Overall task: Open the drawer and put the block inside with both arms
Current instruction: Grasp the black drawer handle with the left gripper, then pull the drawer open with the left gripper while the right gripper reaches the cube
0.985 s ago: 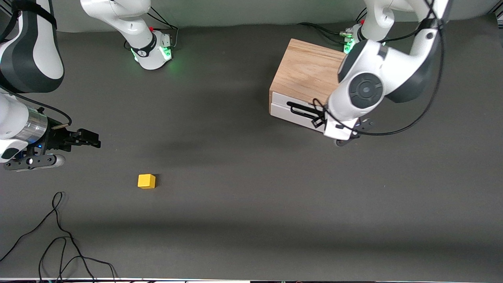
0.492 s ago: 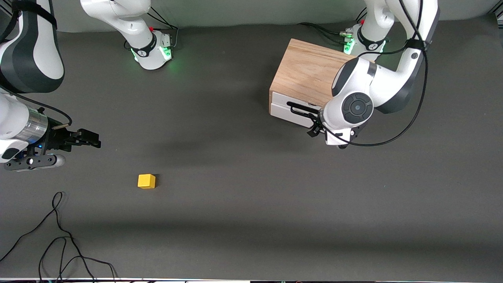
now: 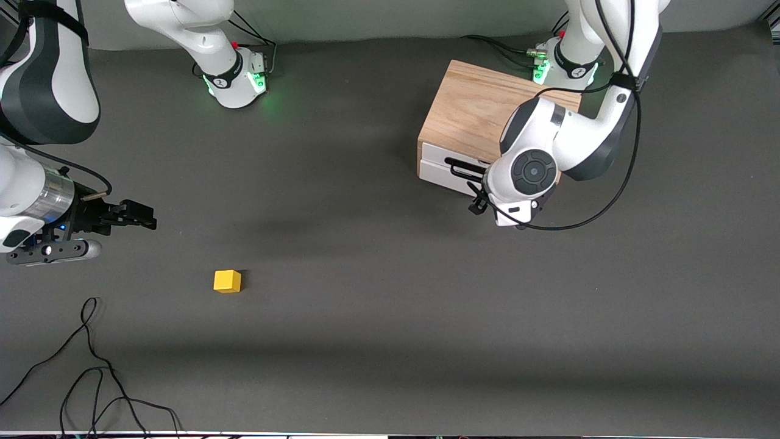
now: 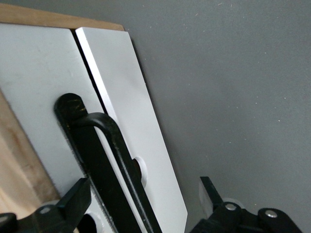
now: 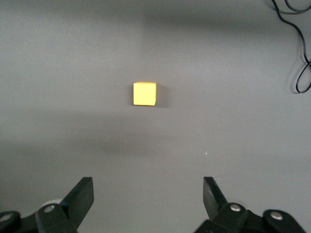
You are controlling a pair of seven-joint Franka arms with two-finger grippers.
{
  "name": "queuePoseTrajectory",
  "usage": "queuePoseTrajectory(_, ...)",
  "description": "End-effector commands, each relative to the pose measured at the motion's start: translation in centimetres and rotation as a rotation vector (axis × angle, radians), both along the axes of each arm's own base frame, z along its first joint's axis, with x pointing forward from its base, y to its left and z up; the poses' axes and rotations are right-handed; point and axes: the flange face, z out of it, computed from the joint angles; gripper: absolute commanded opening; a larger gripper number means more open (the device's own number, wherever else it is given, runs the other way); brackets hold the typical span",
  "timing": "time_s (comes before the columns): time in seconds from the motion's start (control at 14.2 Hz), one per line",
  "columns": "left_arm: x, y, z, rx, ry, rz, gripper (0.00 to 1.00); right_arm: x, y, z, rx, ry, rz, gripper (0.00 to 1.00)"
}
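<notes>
A: Where is the small yellow cube block [image 3: 227, 281]?
B: On the dark table [image 3: 390, 317], nearest the camera, untouched; the right gripper [image 5: 148, 191] waits spread above it.
A: The left gripper [image 4: 146, 199]?
B: Released, fingers straddling the black wire handle [image 4: 109, 155] of the shut white-fronted drawer [image 3: 440, 167] in its light wooden box [image 3: 475, 110].

table [image 3: 378, 341]: dark grey | loose black cable [image 3: 91, 366]: camera-side edge, right arm's end

Probably a robotics lab: two large white robot arms [image 3: 548, 152] bolted to a dark grey matted table [image 3: 378, 341], loose black cables [image 3: 91, 372]
</notes>
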Motion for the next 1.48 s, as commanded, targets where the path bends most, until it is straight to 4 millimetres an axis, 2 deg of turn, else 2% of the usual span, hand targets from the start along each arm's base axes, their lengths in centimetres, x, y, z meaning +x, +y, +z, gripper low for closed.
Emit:
queuePoseTrajectory(0.0,-0.5,-0.5,-1.0,0.014,0.007,0.015,0.99,0.4,0.2,0.3,-0.012,-0.008,-0.001,1.0)
queuePoseTrajectory(0.21,-1.0,-1.4,-1.2,0.06,-0.016,0.048,0.99,0.4,0.2,0.3,-0.012,-0.008,-0.001,1.0)
queuePoseTrajectory(0.35,-1.2,-2.2,-2.7,0.096,-0.014,0.086,0.99,0.4,0.2,0.3,-0.012,-0.012,-0.001,1.0)
queuePoseTrajectory(0.56,-0.5,-1.8,-3.7,0.093,-0.027,0.112,0.99,0.4,0.2,-0.4,-0.009,-0.017,-0.003,1.0)
queuePoseTrajectory(0.7,-0.5,-1.8,-3.7,0.09,-0.027,0.103,0.99,0.8,0.3,-2.7,-0.001,-0.047,-0.007,1.0)
queuePoseTrajectory(0.84,-0.1,-1.8,-3.2,0.082,-0.035,0.103,0.99,1.2,0.4,-5.8,-0.001,-0.061,-0.01,1.0)
queuePoseTrajectory(1.06,0.5,-2.0,-3.9,0.082,-0.035,0.103,0.99,2.1,0.8,-9.9,-0.003,-0.043,-0.003,1.0)
queuePoseTrajectory(1.27,1.6,-2.2,-2.6,0.105,-0.097,0.058,0.99,3.1,1.0,-13.1,-0.006,-0.038,-0.001,1.0)
queuePoseTrajectory(1.41,2.2,-2.8,-1.4,0.127,-0.154,0.012,0.99,3.5,2.0,-15.0,-0.007,-0.037,0.014,1.0)
